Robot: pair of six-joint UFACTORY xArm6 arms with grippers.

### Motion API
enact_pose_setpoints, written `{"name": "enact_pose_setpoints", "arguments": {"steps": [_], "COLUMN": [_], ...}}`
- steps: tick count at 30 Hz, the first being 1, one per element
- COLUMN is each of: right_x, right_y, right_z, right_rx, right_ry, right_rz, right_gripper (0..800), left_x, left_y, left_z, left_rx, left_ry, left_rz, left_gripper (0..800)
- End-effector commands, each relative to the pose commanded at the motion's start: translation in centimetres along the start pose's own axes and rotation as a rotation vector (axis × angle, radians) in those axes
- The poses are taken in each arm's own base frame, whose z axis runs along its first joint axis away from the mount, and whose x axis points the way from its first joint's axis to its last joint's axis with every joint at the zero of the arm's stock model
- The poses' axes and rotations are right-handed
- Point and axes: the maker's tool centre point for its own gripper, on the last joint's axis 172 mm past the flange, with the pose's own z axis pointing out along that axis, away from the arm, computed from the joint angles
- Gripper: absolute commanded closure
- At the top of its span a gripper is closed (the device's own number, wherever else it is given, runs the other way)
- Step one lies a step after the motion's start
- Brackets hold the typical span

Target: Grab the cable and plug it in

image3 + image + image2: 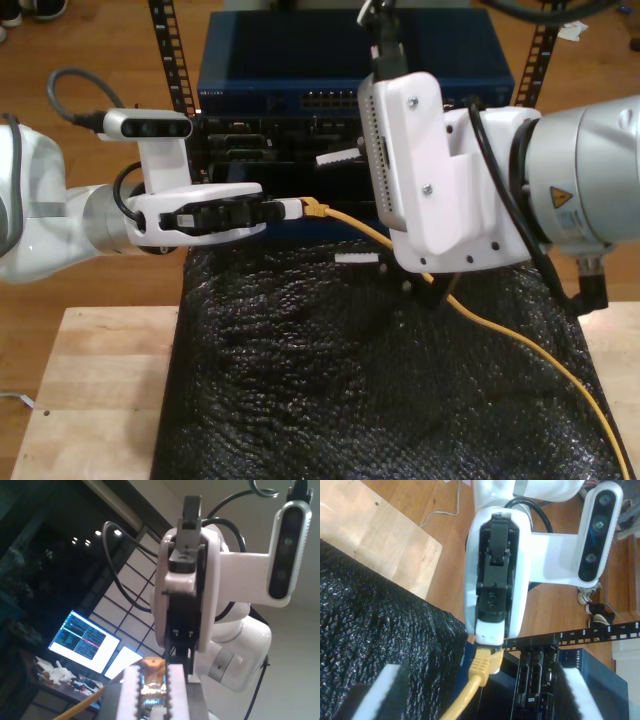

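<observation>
My second hand [345,208] hung wide open and empty beside the plug.
My first hand [290,208] pinched the cable [466,694] at its plug; a crooked regrasp could have skewed it off the rack [250,150] port.

Black bubble-wrap mat [330,390] open and passable in front, blue rack-mounted network switch [300,70] and perforated black rack rails [168,50] blocking behind, yellow-orange network cable [480,320] crossing the mat towards the exterior view's right

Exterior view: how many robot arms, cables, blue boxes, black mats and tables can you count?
white robot arms: 2
yellow cable: 1
blue box: 1
black mat: 1
wooden table: 1
Total: 6
</observation>
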Motion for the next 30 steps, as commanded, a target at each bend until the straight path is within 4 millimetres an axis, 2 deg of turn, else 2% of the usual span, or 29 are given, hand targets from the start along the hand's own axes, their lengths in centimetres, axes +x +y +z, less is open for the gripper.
{"name": "enact_pose_setpoints", "arguments": {"steps": [7,16,24,30], "right_x": [0.1,0.2,-0.3,-0.4], "right_y": [0.0,-0.5,0.2,0.0], "right_z": [0.2,0.7,0.6,1.0], "right_rx": [-0.005,0.004,-0.029,-0.021], "right_ry": [0.001,0.003,-0.009,-0.010], "right_rz": [0.002,0.000,0.008,0.014], "right_gripper": [283,297,371,422], "left_x": [-0.1,-0.1,-0.2,-0.1], "left_y": [0.0,0.0,0.3,0.5], "left_z": [-0.1,0.0,0.0,0.1], "left_rx": [0.001,-0.001,-0.012,-0.021], "left_ry": [0.005,0.006,0.008,0.008], "left_rz": [-0.051,-0.074,-0.081,-0.081], "left_gripper": [792,792,791,791]}}
